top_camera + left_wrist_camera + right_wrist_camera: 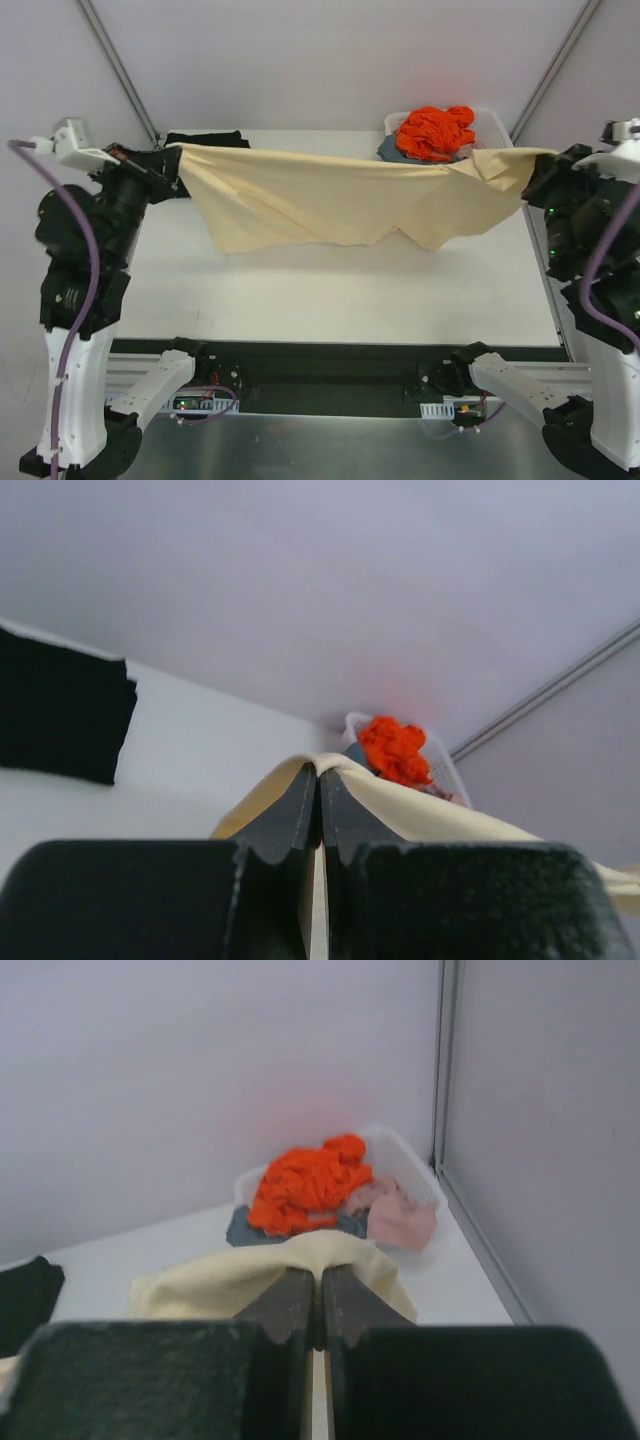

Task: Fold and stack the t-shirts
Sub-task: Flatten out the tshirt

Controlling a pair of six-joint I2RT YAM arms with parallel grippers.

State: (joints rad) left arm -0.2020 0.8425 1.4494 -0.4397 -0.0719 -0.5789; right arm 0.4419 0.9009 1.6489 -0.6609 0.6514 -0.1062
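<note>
Behind the cream t-shirt point(340, 195) we log:
- black t-shirt point(205, 137), only its far strip showing
- white basket point(495, 130), near wall and base hidden
- grey cloth point(388, 148) beneath the orange heap point(435, 132), too buried to identify

We cannot make out the cream t-shirt's bunched end corners.

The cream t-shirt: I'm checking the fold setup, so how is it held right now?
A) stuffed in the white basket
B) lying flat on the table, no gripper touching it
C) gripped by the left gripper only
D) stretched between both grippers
D: the cream t-shirt hangs spread out, one end pinched in the shut left gripper and the other end in the shut right gripper.
</note>
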